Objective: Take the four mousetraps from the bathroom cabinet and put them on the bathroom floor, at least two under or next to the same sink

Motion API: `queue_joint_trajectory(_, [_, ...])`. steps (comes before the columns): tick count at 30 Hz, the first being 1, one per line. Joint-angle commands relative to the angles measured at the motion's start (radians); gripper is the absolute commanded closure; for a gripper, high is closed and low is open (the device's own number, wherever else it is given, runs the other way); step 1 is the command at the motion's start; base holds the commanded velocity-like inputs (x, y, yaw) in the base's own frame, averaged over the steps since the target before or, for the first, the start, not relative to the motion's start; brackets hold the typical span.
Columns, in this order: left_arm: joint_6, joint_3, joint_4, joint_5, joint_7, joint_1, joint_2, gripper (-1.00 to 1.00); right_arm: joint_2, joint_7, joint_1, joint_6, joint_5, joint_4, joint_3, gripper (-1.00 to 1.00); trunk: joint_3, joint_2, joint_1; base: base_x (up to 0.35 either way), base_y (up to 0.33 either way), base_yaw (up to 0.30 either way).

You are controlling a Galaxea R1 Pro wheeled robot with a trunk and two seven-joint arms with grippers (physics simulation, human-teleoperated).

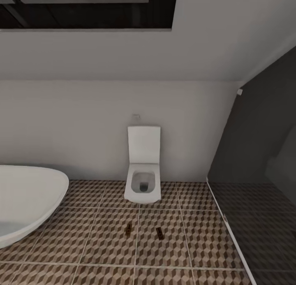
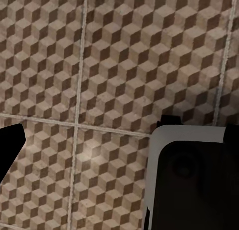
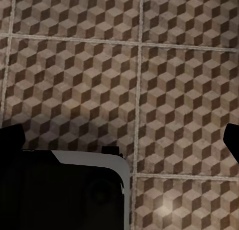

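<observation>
Left gripper (image 2: pixel 119 140): black fingertips; beside them a black rounded body edged in white. Right gripper (image 3: pixel 122 140): same black-and-white build.

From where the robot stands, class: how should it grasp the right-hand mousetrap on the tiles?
Come straight down on the right mousetrap and pinch its two long edges: it lies flat on the floor, clear of the toilet, so probably only those thin sides offer purchase.

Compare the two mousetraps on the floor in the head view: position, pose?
The left mousetrap lies nearer the bathtub; the right mousetrap nearer the dark glass partition. Their long axes tilt opposite ways. Both lie flat on the bathroom floor before the toilet, apart.
</observation>
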Motion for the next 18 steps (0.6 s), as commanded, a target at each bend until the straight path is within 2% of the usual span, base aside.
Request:
queue_joint_trajectory(1, [-0.002,-0.007,-0.001,0.002,0.005,0.000,0.000,-1.00,0.000,0.002,-0.001,-0.003,-0.003,0.001,0.004,-1.00,0.000,-0.002,0.001,0.000,0.000,0.000])
queue_joint_trajectory(18, [-0.002,-0.008,-0.001,0.002,0.005,0.000,0.000,-1.00,0.001,0.002,0.000,-0.003,-0.003,0.001,0.004,-1.00,0.027,-0.002,0.001,0.000,0.000,0.000])
